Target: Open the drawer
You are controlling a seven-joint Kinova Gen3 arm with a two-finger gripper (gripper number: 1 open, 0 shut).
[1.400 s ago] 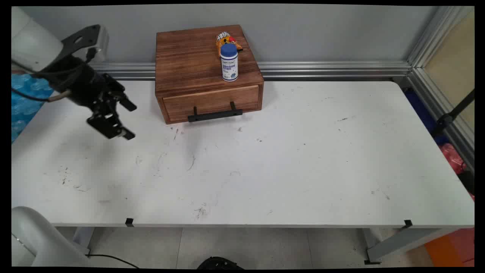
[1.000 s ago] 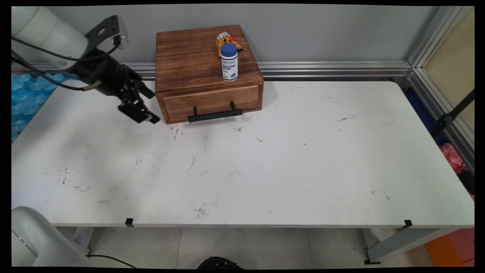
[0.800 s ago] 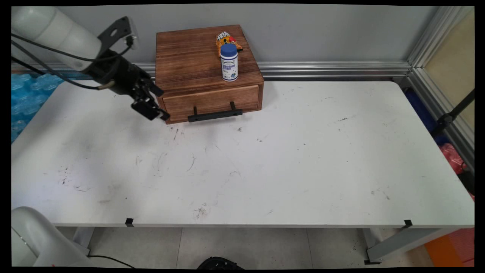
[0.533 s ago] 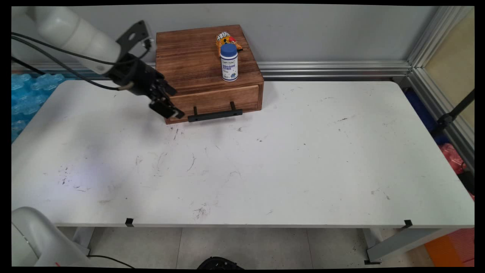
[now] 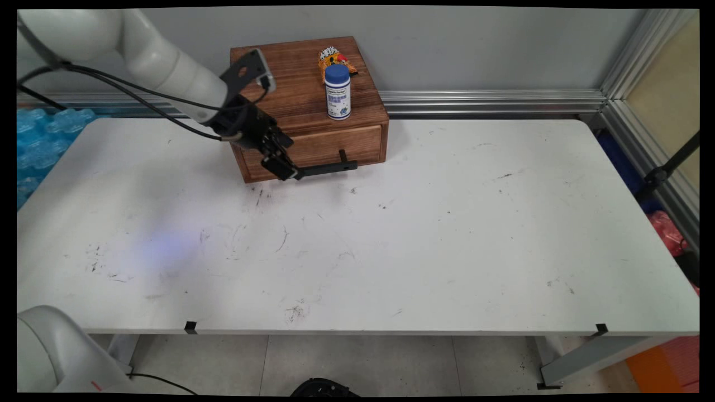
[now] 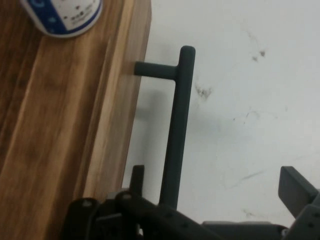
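Black two-finger gripper [image 5: 286, 170] spread apart at left end of black bar drawer handle [image 6: 177, 130], brown wooden drawer box [image 5: 304, 106] at its twelve o'clock, blue-capped white bottle [image 5: 338, 92] on top.

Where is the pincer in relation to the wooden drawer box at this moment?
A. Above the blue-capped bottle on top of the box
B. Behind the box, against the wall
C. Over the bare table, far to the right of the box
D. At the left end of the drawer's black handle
D: the pincer sits at the left end of the black handle on the front of the wooden drawer box, and the hand view shows the bar running up from between its open fingers.
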